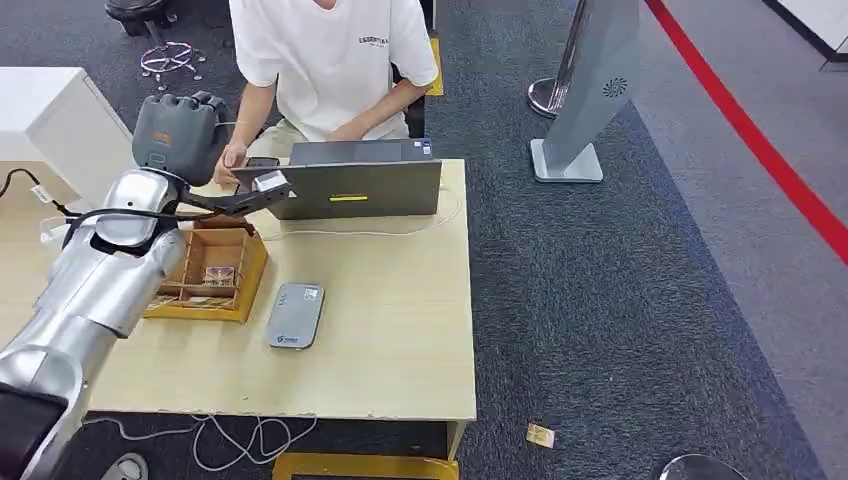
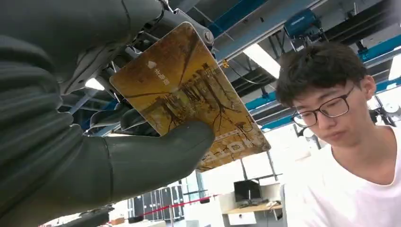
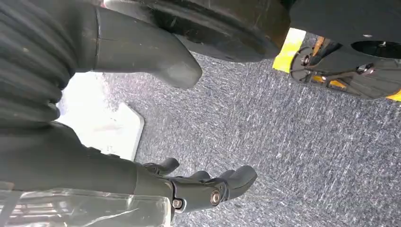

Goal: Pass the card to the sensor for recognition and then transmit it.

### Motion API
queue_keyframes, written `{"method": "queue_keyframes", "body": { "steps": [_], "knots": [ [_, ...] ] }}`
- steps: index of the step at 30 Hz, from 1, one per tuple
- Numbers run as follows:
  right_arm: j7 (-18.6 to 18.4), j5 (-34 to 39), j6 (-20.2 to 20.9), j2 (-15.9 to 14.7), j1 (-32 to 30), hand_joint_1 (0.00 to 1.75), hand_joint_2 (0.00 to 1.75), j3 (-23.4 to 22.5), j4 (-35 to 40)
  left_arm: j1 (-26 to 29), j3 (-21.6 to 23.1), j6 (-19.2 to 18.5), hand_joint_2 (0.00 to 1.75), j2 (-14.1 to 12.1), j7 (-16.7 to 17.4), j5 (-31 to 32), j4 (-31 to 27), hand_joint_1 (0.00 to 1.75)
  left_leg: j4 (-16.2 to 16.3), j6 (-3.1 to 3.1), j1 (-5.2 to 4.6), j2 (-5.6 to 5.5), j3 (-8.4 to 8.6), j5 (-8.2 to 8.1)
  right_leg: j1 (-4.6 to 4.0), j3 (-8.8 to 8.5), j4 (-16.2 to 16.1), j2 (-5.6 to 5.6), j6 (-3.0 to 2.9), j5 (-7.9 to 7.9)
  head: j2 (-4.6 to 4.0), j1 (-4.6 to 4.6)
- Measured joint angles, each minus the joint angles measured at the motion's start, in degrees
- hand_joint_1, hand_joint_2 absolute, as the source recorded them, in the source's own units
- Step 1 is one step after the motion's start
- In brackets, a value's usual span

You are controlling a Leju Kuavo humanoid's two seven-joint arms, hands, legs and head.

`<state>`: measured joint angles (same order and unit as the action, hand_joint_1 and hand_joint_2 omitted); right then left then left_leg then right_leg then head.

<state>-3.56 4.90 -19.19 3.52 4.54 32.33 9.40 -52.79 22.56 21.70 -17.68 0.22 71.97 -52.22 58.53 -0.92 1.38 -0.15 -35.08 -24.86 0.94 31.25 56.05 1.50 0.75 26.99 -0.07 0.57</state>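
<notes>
We see the card point(image 2: 189, 99), golden-brown with a tree pattern, pinched between the thick thumb and the darker fingers point(image 2: 118, 118) of the left hand point(image 1: 215, 190); in the head view its pale edge point(image 1: 270, 182) sticks out from that hand, raised above the table's far left part, just in front of the grey laptop point(image 1: 355, 185). Below and slightly nearer to us lies a wooden tray point(image 1: 245, 285) with compartments, one of them holding a small card-like item, and to its right a flat grey sensor device point(image 1: 295, 315) rests on the light wooden table point(image 1: 400, 330). A person in a white T-shirt point(image 1: 330, 60) sits behind the laptop, one hand near its left corner. We find the right hand point(image 3: 208, 187) hanging over grey carpet, its fingers loosely apart and nothing between them. On the carpet to the right of the table stand a grey floor stand point(image 1: 585, 90) and a red line point(image 1: 750, 130).
</notes>
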Motion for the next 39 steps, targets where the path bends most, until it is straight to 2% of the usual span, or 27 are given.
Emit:
{"method": "queue_keyframes", "body": {
  "steps": [5,7,12,15,17,20,23,39],
  "knots": [
    [-0.04,0.37,-0.02,0.0,-0.02,0.0,1.75,0.0,0.0,1.29,0.02,0.33,1.75,0.0,-1.03,-1.62,-1.86,1.75,0.0,0.0,0.0,0.0,0.01,0.0,0.0,0.0,0.0,0.01,0.0,0.0,0.0,0.0],
    [-0.15,0.7,0.0,0.0,-0.1,0.0,1.75,-0.02,0.0,4.29,0.09,0.03,1.75,-0.06,-1.31,-1.99,-6.67,1.75,0.0,0.0,-0.01,0.0,0.0,-0.01,0.01,-0.02,0.0,0.0,0.01,0.02,0.0,0.0],
    [-0.57,1.73,-0.02,0.02,-0.39,0.0,1.75,-0.02,0.0,15.74,1.97,-1.38,1.75,-1.01,1.01,-1.53,-23.22,1.75,0.0,0.01,-0.02,0.02,-0.06,-0.06,0.02,0.03,-0.01,0.03,-0.01,0.09,0.0,0.0],
    [-0.57,2.25,-0.02,0.02,-0.73,0.0,1.75,-0.13,-0.02,20.8,2.77,-1.52,1.75,-2.07,1.59,-1.35,-30.76,1.75,-0.01,0.01,-0.02,-0.01,-0.08,-0.07,0.01,0.05,-0.04,-0.02,-0.02,0.13,0.0,0.0],
    [-0.96,2.36,-0.02,0.02,-0.76,0.0,1.75,-0.15,-0.02,23.92,2.91,-5.1,1.75,-2.4,2.93,-1.4,-33.9,1.75,-0.03,0.01,-0.02,-0.06,-0.05,-0.08,0.01,0.01,-0.04,-0.07,0.02,0.2,0.0,-0.02],
    [-1.09,2.4,0.0,0.02,-0.86,0.0,1.75,-0.31,-0.02,28.14,3.21,-5.42,1.75,-2.38,2.34,-0.92,-34.36,1.75,-0.03,0.01,0.0,-0.06,-0.05,-0.06,0.0,0.05,-0.03,-0.08,0.01,0.2,0.0,0.04],
    [-1.09,2.58,-0.02,0.02,-0.93,0.0,1.75,-0.46,-0.07,29.85,3.54,-5.49,1.75,-2.38,1.64,-0.92,-35.28,1.75,-0.03,0.0,0.0,-0.1,-0.06,-0.04,0.0,0.01,-0.02,-0.16,0.01,0.2,0.0,0.02],
    [-1.07,2.77,0.0,0.04,-0.94,0.0,1.75,-0.7,-0.28,31.49,4.41,-7.43,1.75,-2.64,1.11,-1.68,-38.42,1.75,-0.03,0.0,-0.01,-0.14,-0.06,-0.05,0.0,0.0,-0.02,-0.18,0.01,0.19,0.0,0.02]
  ]
}}
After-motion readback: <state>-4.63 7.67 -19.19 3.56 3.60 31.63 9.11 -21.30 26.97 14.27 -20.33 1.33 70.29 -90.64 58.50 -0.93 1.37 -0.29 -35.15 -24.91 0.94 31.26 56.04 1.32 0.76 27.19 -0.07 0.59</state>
